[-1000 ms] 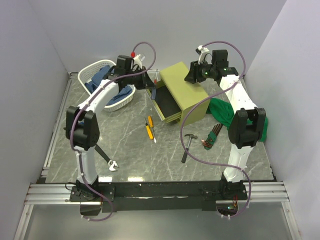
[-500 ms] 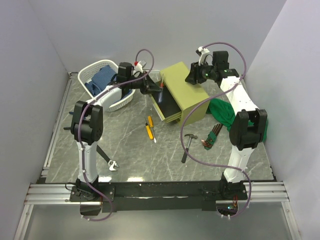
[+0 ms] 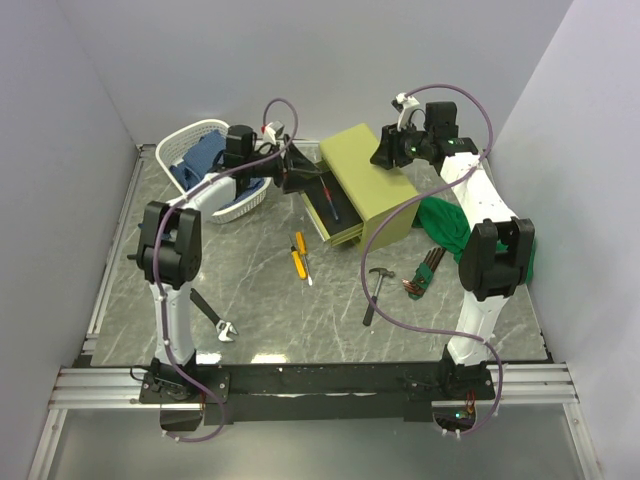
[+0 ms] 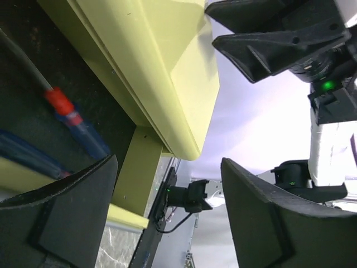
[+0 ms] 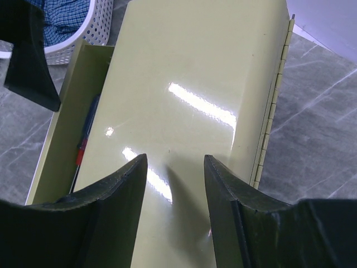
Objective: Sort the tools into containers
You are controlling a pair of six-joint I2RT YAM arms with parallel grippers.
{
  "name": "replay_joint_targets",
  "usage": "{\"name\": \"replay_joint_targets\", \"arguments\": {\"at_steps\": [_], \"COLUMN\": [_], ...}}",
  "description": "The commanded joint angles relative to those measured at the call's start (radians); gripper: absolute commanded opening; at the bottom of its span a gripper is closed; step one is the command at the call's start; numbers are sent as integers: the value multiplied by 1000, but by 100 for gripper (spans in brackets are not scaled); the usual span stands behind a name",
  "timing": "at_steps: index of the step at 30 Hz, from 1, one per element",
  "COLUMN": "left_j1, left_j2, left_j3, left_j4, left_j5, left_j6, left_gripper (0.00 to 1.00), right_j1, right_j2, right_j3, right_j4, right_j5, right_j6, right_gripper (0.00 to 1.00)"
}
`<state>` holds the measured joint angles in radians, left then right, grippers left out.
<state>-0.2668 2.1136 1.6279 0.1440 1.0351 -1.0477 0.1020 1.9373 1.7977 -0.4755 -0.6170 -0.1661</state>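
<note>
The left fingers (image 4: 72, 223) hang wide and empty above the olive-green metal chest's (image 3: 365, 175) open drawer (image 3: 318, 232). The red-collared blue screwdriver (image 3: 330, 200) lies lengthwise inside. The right fingers (image 5: 111, 201) are spread over the lid. The yellow screwdrivers (image 3: 298, 255) on the tabletop sit nearer the left arm.

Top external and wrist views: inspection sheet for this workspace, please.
Surface: grey marbled table, no damage seen.
Job's things: olive-green chest, one drawer open, blue-and-red screwdriver inside; yellow screwdriver, hammer, hex key set, adjustable wrench on the table; white basket holds blue cloth.
Clutter: green cloth beside the chest.
Grippers: left gripper open at the drawer; right gripper open above the chest.
Cables: purple cable loops over each arm.
Surroundings: grey walls; metal rails at near edge.
</note>
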Motion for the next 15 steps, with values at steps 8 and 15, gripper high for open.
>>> {"name": "replay_joint_targets", "arguments": {"at_steps": [8, 15], "left_j1": [80, 63], "left_j2": [-348, -366], "left_j3": [-166, -347], "left_j4": [-578, -629], "left_j5": [-381, -549], "left_j6": [454, 537], "left_gripper": [70, 56], "right_j1": [-30, -25], "right_j2": [92, 106], "right_j3": [-49, -35], "right_j4": [-239, -239], "right_j5": [143, 145], "right_j6": [-7, -3], "right_gripper": [54, 54]}}
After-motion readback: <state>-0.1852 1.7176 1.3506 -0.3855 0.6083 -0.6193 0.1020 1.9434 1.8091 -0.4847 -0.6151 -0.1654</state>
